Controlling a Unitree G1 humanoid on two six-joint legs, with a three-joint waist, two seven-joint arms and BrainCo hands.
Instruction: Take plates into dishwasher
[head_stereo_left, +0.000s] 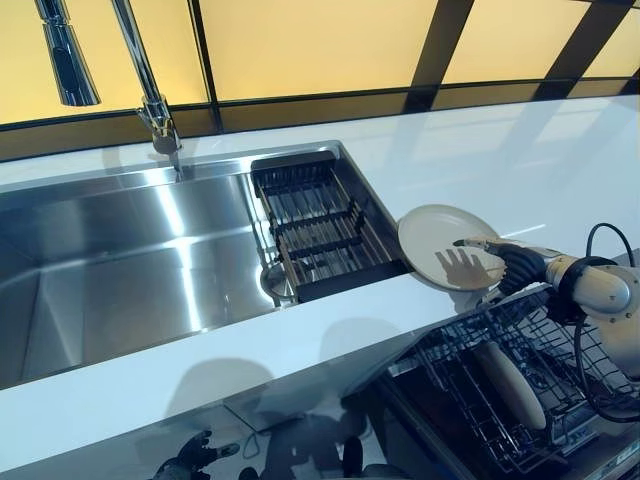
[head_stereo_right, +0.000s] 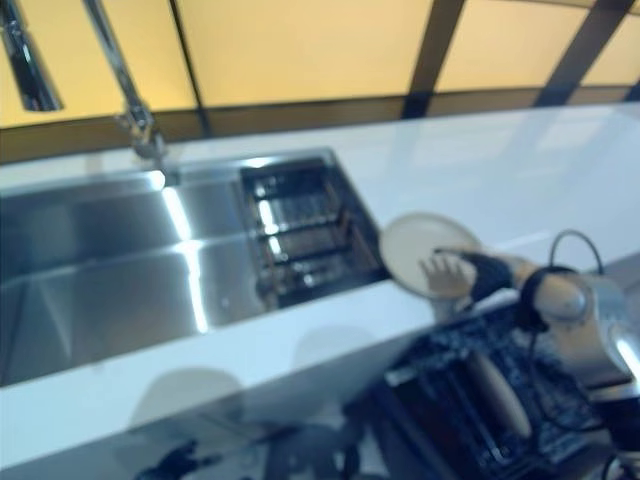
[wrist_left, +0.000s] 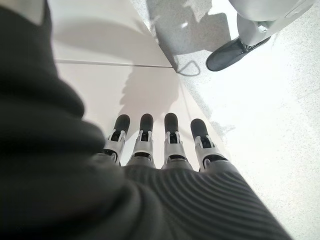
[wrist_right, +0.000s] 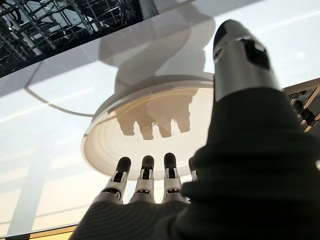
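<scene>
A round cream plate (head_stereo_left: 440, 240) lies flat on the white counter (head_stereo_left: 520, 170), just right of the sink and above the dishwasher. My right hand (head_stereo_left: 503, 263) reaches over the plate's near right rim with straight fingers and casts its shadow on the plate. In the right wrist view the plate (wrist_right: 150, 122) shows just past the fingers (wrist_right: 145, 175), with the thumb (wrist_right: 240, 55) spread apart from them; nothing is held. The lower rack of the dishwasher (head_stereo_left: 455, 400) stands pulled out below the counter, with one plate (head_stereo_left: 510, 385) upright in it. My left hand (head_stereo_left: 195, 455) hangs low in front of the cabinet, its fingers (wrist_left: 155, 140) straight.
A steel sink (head_stereo_left: 120, 260) fills the left half of the counter, with a tall faucet (head_stereo_left: 150, 100) behind it. A dark wire drying rack (head_stereo_left: 320, 230) sits in the sink's right end, close to the plate. Yellow panels run behind the counter.
</scene>
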